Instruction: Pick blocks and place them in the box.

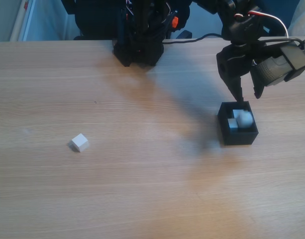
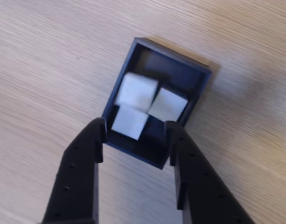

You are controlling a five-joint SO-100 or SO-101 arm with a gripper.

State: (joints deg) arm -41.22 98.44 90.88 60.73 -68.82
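End effector (image 2: 136, 130) hung just above the black box (image 1: 238, 136), fingers spread and gripping nothing. In the wrist view the box (image 2: 202, 81) held three white blocks: one toward its far-left corner (image 2: 136, 91), one on the right (image 2: 167, 104), one nearest the fingertips (image 2: 130, 122). The top one looked smeared, possibly mid-drop; the blur left that unclear. In the fixed view the box sat at the right of the table (image 1: 142, 199), blocks inside showing as a pale clump (image 1: 241, 118).

Fourth block (image 1: 79, 142) lay alone at the left of the table, well apart from the box, turned a little off square to the table edge.

Handling, as judged: small plain cube, likely light and rigid, faces smooth and perhaps a bit slick. Best taken across two opposite flat faces, fingers aligned to its rotation, low on the sides so it could not pivot out. Corner-to-corner grip looked risky. Box walls thin and light; a bump might shift it
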